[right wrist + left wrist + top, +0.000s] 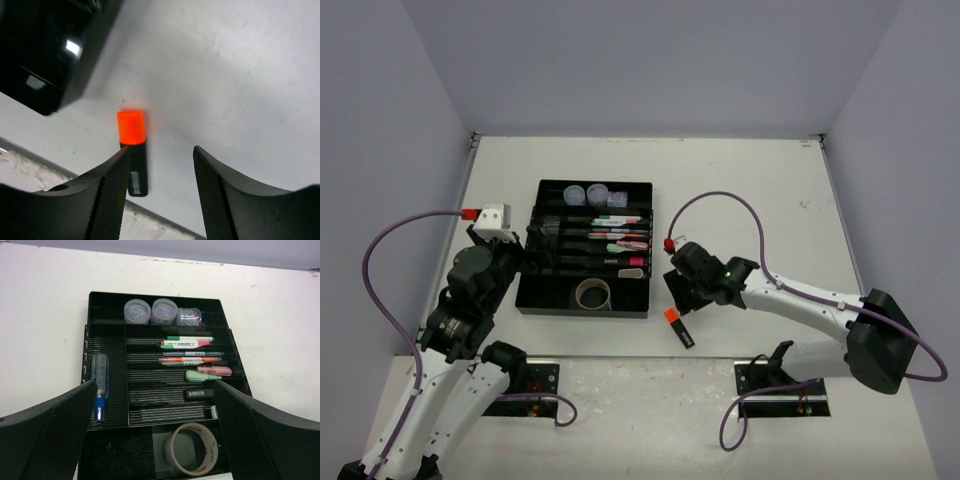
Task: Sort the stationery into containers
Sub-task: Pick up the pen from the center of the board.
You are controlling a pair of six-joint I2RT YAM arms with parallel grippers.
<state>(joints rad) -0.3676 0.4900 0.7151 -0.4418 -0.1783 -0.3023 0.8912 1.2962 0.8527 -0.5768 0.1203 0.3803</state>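
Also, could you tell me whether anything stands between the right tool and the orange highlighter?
Nothing visible does. The orange highlighter lies alone just outside the tray, by its near right corner, and the right tool hangs open above it.

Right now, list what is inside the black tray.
The tray holds three clear tubs at the far end, a blue-capped tube on the left, pens and highlighters in the slots, a tape roll nearest. Its near corners hide behind fingers of the left gripper.

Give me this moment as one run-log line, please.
left gripper: open, at organiser tray | right gripper: open, near orange highlighter | highlighter: on table, outside tray
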